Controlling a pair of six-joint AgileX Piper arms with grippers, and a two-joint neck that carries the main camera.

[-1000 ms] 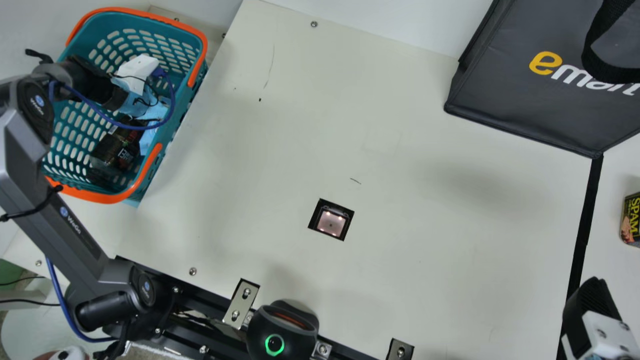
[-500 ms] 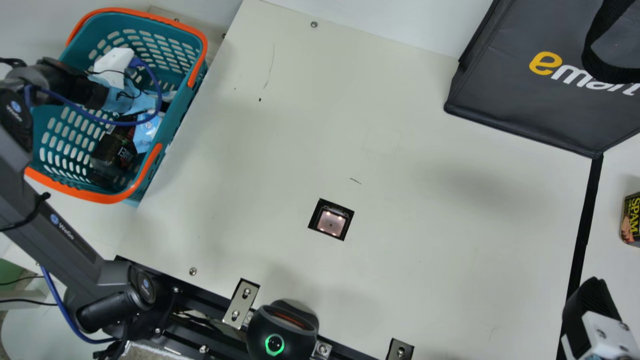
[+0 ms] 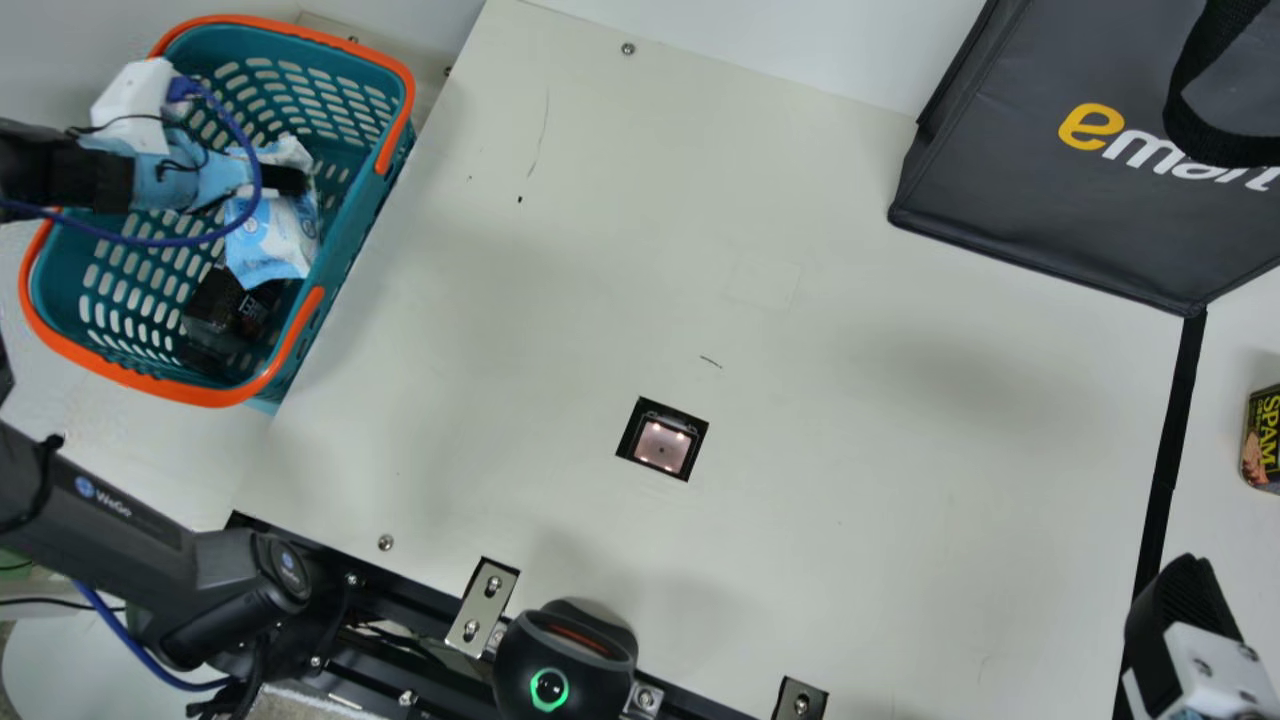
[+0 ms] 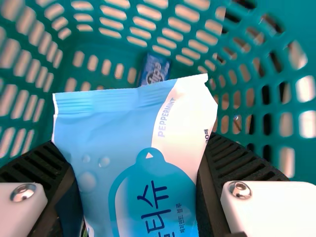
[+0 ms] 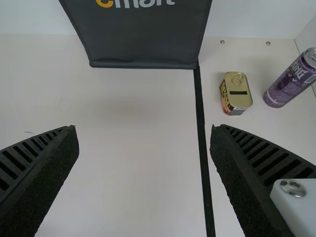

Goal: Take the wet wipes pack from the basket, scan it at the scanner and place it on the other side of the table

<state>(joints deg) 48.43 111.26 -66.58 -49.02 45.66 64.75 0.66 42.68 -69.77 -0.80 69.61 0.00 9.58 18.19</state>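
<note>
Left fingers (image 4: 37, 168) grasp the wet wipes pack (image 4: 128, 138), inside or just above the far-left basket (image 3: 350, 240); right fingers (image 5: 49, 168) stand apart. If carried too low, the soft pack could snag the rim (image 3: 205, 397) and slip.

A grey bag (image 3: 1045, 190) has its lower corner at a black strip (image 3: 1172, 430), a tin (image 5: 238, 94) sits between strip and purple can (image 5: 291, 81) (the taller of the pair), and far left are a dark bottle (image 3: 218, 312) and a blue packet (image 4: 154, 70)
</note>
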